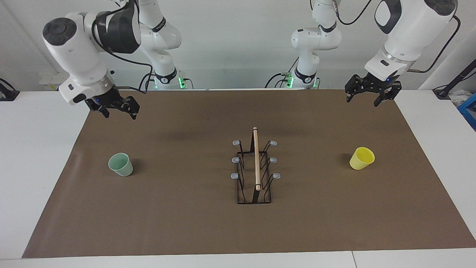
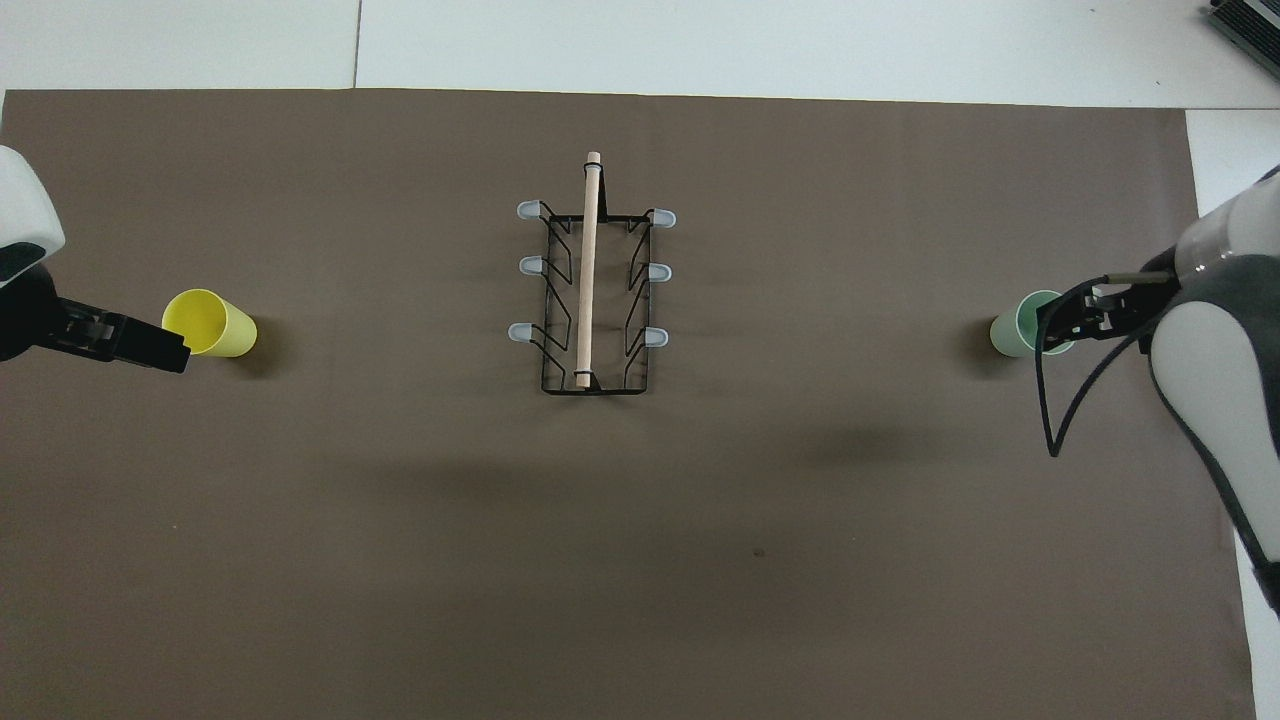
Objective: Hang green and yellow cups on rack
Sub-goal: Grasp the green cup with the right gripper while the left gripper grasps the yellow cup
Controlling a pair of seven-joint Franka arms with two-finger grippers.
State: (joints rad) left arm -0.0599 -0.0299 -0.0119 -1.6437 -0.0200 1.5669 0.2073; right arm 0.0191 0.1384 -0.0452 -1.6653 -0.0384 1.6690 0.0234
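My left jaws hang wide over the counter's edge near the yellow cup; my right jaws, also wide, near the green cup. Both cups stand upright, well apart from the rack between them.

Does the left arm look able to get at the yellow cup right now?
Probably yes. The left gripper hangs with its jaws open, up in the air on the yellow cup's end of the table, and nothing stands between them; the rack sits mid-table.
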